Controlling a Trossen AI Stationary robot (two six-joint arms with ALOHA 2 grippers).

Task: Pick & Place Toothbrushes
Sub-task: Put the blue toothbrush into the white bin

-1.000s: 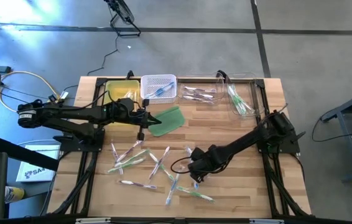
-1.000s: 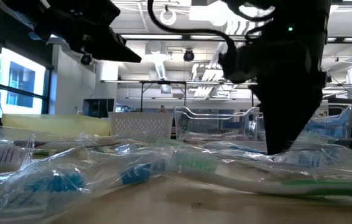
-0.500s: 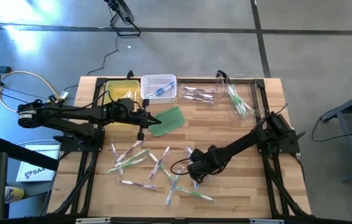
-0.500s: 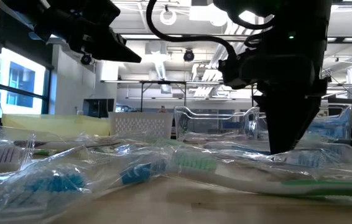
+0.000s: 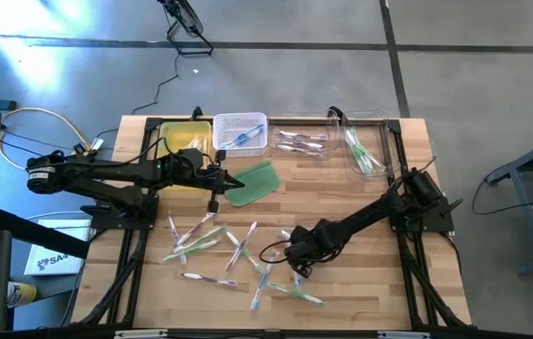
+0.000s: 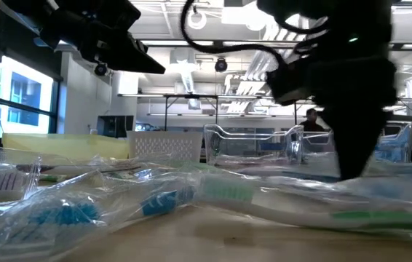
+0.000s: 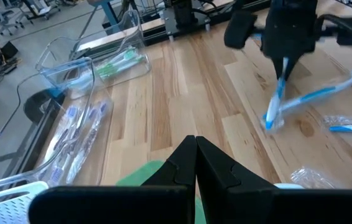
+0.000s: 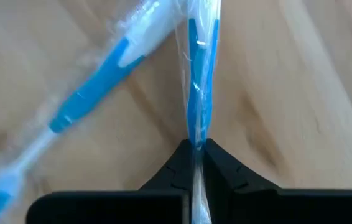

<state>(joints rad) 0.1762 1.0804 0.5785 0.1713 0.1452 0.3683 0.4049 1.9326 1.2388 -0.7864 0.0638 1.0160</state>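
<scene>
Many wrapped toothbrushes (image 5: 218,252) lie scattered on the near half of the wooden table (image 5: 361,273). My right gripper (image 5: 295,260) points down among them, shut on a blue toothbrush in a clear wrapper (image 8: 199,87). The left wrist view shows this gripper (image 7: 285,67) from across the table. A second blue toothbrush (image 8: 95,93) lies slanting beside the held one. My left gripper (image 7: 195,146) hangs shut and empty above the flat green pad (image 5: 252,182), at the far left. My right gripper pinches the wrapped blue handle (image 8: 196,138) between its two fingers, which come from above and point down. The toothbrush runs on away from the fingertips, low along the wood. I cannot tell whether it rests on the table.
Along the far edge stand a yellow tray (image 5: 182,141), a white basket (image 5: 240,132) holding a blue brush, and two clear bins (image 5: 300,141) (image 5: 365,149) with toothbrushes in them. Bare wood lies to the right of the pile.
My right gripper has shut its fingers on the blue toothbrush while staying low over the table. The toothbrushes around it lie as before.
</scene>
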